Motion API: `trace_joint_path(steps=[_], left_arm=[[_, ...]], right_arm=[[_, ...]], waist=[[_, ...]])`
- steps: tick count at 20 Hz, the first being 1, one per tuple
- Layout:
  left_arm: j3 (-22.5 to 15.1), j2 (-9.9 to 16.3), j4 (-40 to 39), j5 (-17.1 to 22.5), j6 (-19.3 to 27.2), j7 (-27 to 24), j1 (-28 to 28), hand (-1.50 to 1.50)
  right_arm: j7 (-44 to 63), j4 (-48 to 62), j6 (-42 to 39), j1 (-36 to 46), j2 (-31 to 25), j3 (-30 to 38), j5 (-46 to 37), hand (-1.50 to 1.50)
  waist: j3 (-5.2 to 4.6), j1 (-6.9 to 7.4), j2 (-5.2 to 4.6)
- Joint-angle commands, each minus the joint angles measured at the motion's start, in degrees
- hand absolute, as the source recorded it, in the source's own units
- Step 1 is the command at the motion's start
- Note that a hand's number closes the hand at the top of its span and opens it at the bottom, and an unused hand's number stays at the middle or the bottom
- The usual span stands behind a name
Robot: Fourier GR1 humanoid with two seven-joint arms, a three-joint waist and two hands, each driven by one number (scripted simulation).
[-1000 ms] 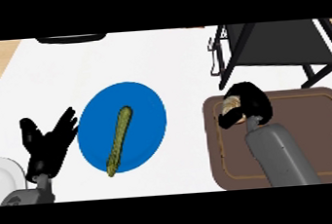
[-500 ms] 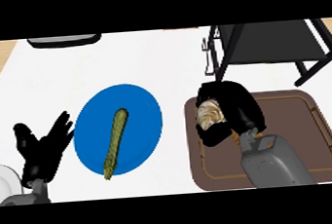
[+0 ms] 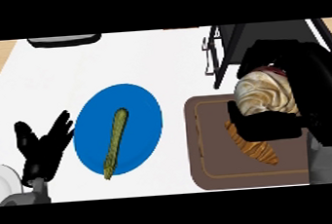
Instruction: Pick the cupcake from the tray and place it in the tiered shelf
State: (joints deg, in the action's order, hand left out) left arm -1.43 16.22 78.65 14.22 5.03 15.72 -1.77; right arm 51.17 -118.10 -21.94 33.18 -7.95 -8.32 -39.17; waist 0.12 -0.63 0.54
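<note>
Black fingers of the right hand point(image 3: 297, 95) curl round the cupcake point(image 3: 266, 93), thumb below and fingers over its top and far side, so the cream-swirled cake with a touch of red at its crown shows only from the front. The cupcake is held up off the brown tray point(image 3: 211, 150), over the tray's far right part, and just in front of the tiered shelf point(image 3: 264, 34), whose dark frame and legs rise at the upper right. How close the cake is to the shelf's lower level is hard to judge from this steep angle. On the tray, partly under the thumb, lies a golden-brown croissant point(image 3: 254, 147), slanting toward the near right.

At the left, the left hand point(image 3: 45, 144) rests open with its fingers spread and pointing up, close to the left rim of a blue plate point(image 3: 140, 115) but apart from it. A long green vegetable point(image 3: 115, 144), perhaps a cucumber or okra, lies lengthwise on that plate. A white dish point(image 3: 1, 179) peeks in at the lower left edge, beside the left forearm. A dark, shallow object point(image 3: 63, 41) sits at the far edge of the white counter point(image 3: 143, 57).
</note>
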Motion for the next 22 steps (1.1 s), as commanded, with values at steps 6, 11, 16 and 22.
trace_joint_path(steps=[6,11,16,22], left_arm=[[0.24,-1.32,-3.72,-1.37,-1.25,-2.51,-0.07,0.00],[0.21,-1.51,-3.74,-1.54,-1.60,-1.18,-1.70,0.00],[1.16,-1.56,-3.86,-1.58,-2.45,-2.89,-0.02,0.00],[1.46,-1.14,-1.47,-1.94,-1.67,1.75,-2.17,0.00]], right_arm=[[7.85,4.83,-7.43,18.08,-6.82,16.47,8.73,1.50],[5.01,16.61,-7.09,27.59,-13.18,22.52,10.78,1.50],[-0.19,26.78,-5.89,31.13,-18.29,24.72,9.98,1.50],[-10.07,40.05,-5.43,34.41,-22.22,25.09,10.86,1.50]], waist=[[-0.18,0.73,-0.45],[-0.19,0.95,-0.56],[-0.18,1.24,-0.64],[-0.15,1.47,-0.72]])
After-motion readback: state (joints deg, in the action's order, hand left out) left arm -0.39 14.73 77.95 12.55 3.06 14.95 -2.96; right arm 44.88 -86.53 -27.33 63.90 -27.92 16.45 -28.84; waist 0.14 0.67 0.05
